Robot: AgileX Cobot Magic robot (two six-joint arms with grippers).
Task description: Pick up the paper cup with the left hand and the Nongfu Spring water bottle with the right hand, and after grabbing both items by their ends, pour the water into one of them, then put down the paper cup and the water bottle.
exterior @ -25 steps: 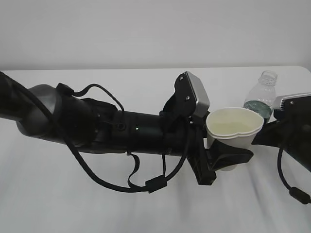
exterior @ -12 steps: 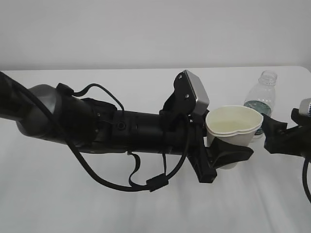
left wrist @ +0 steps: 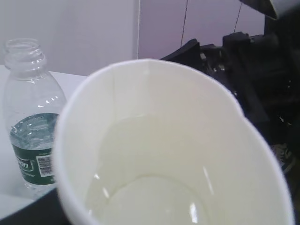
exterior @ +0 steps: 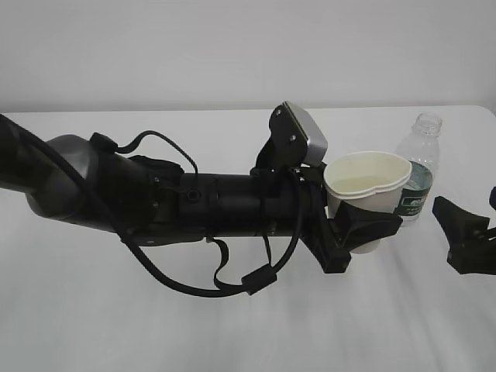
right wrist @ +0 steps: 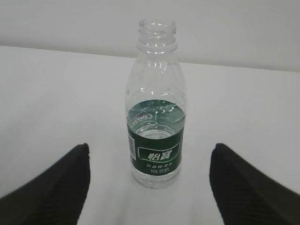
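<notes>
Clamping the small white paper cup (exterior: pixel 366 184) between its black jaws, the left hand (exterior: pixel 358 236) holds it upright above the white table (exterior: pixel 232 325); the squeezed rim is bent out of round. Clear water (left wrist: pixel 150 197) lies in the bottom of the cup's cream inside. Just beyond the cup, the small clear ribbed plastic water bottle (right wrist: pixel 156 108) with its dark green label stands upright and capless on the table, partly filled. The right hand (right wrist: pixel 150 187) has its black jaws spread wide, facing the bottle, touching nothing. A grey-silver box (exterior: pixel 304 133) sits on the left wrist.
</notes>
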